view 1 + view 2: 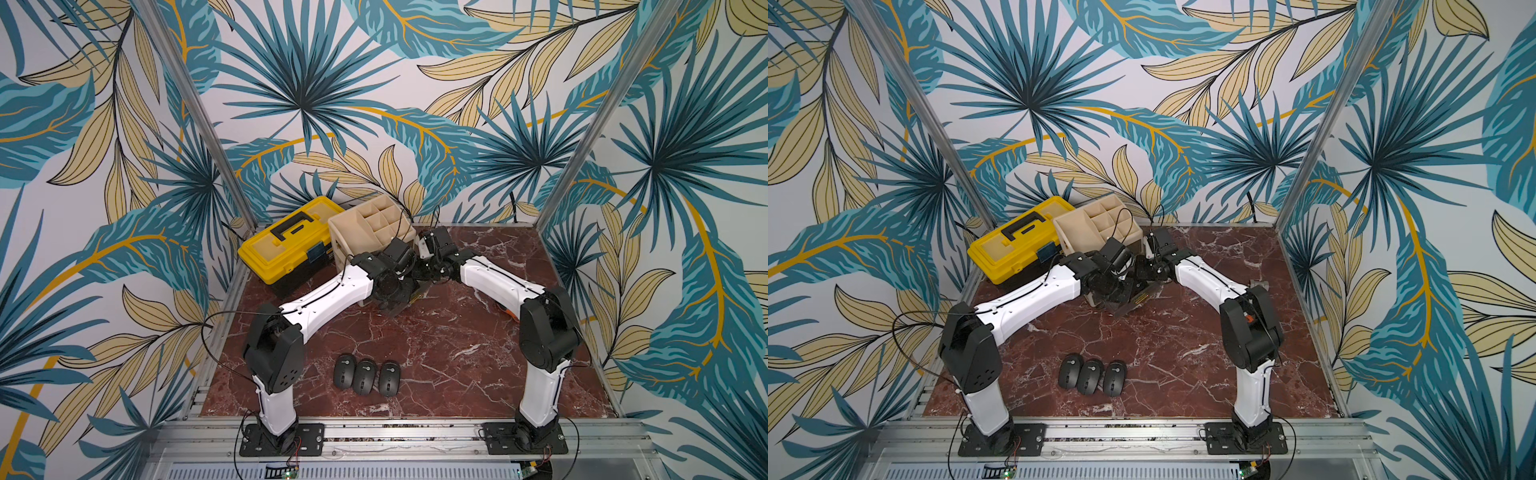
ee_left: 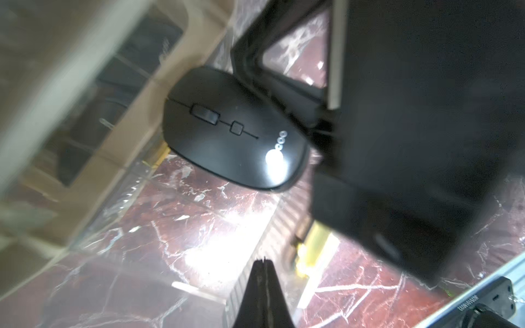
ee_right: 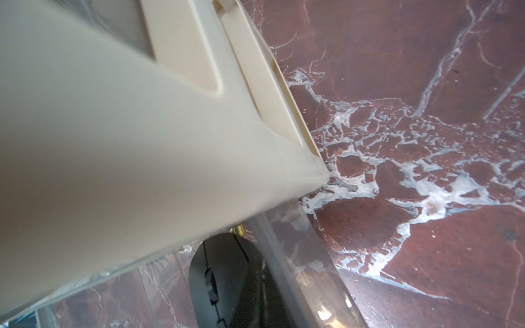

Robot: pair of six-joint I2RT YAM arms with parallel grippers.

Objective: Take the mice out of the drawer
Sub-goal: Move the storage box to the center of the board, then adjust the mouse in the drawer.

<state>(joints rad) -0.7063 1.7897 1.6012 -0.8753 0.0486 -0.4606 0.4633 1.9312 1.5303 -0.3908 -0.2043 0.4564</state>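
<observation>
Three dark grey mice (image 1: 365, 376) lie side by side on the marble near the front edge, in both top views. Another mouse (image 2: 233, 127) lies in the clear drawer (image 3: 298, 255), which is pulled out from the beige organizer (image 1: 365, 226). My right gripper (image 3: 262, 264) is shut, its fingers down inside the drawer right against this mouse's (image 3: 221, 284) side. My left gripper (image 2: 263, 261) is shut with nothing in it, just above the drawer's front. In the top views both wrists meet over the drawer (image 1: 1129, 305) and hide its contents.
A yellow toolbox (image 1: 286, 245) stands at the back left, touching the organizer. An orange-tipped object (image 1: 507, 311) shows behind the right arm. Patterned walls and aluminium posts close in the marble table (image 1: 436, 365) on three sides.
</observation>
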